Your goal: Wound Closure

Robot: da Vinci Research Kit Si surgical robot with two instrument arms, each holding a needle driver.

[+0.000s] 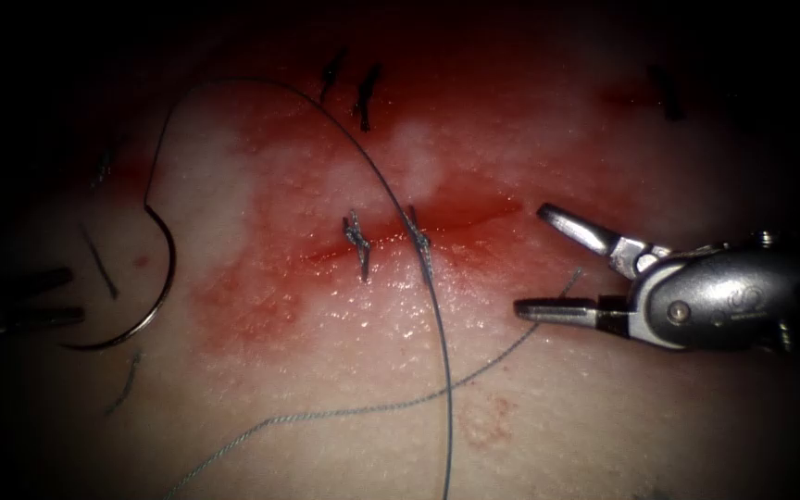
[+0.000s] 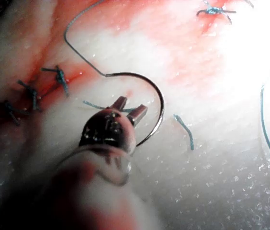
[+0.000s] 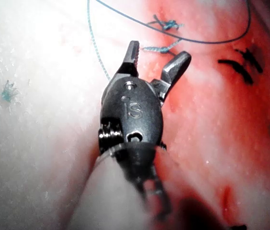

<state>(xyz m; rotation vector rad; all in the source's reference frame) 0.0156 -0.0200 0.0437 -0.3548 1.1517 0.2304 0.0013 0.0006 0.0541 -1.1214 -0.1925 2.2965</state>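
Note:
The curved needle (image 1: 167, 278) lies flat on the tissue (image 1: 344, 444), left of the cut (image 1: 474, 218) and out of the tissue. Its thread (image 1: 363, 157) arcs over to a stitch (image 1: 418, 243) in the cut and runs down. My left tool (image 1: 74, 296) sits at the far left beside the needle, jaws open and holding nothing. In the left wrist view this left tool (image 2: 129, 108) hovers inside the curve of the needle (image 2: 160, 100). My right tool (image 1: 534, 262) stands open right of the stitches, holding nothing. A thread tail (image 3: 161, 48) lies by the right tool (image 3: 155, 55).
A second knotted stitch (image 1: 358, 241) sits left of the first. A loose strand (image 1: 372, 407) crosses the near tissue from beside the right tool's lower jaw. Cut ends of thread (image 1: 101, 264) lie near the needle. Red fluid (image 1: 261, 306) stains the tissue around the cut.

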